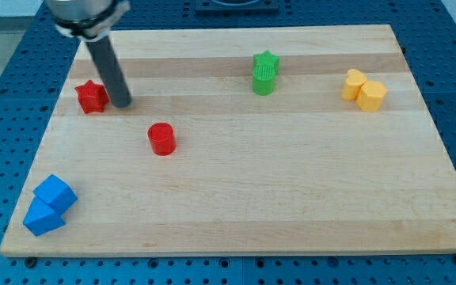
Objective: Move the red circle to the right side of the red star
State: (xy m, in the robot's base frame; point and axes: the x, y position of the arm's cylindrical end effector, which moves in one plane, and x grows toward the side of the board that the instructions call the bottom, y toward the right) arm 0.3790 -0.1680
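Claw absent on this arm: only dark rod, so no apart/together state to tell. My tip (122, 103) rests on counter (291, 190), just beside red star (92, 96), on its right.

Red circle (162, 138) stands below and right of star, apart from tip.

Judgement: circle is small, light, rigid; slides easily on smooth wood, may roll off tip if pushed off-centre. Contact low on side away from star, push through centre.

No brand, label or writing readable.
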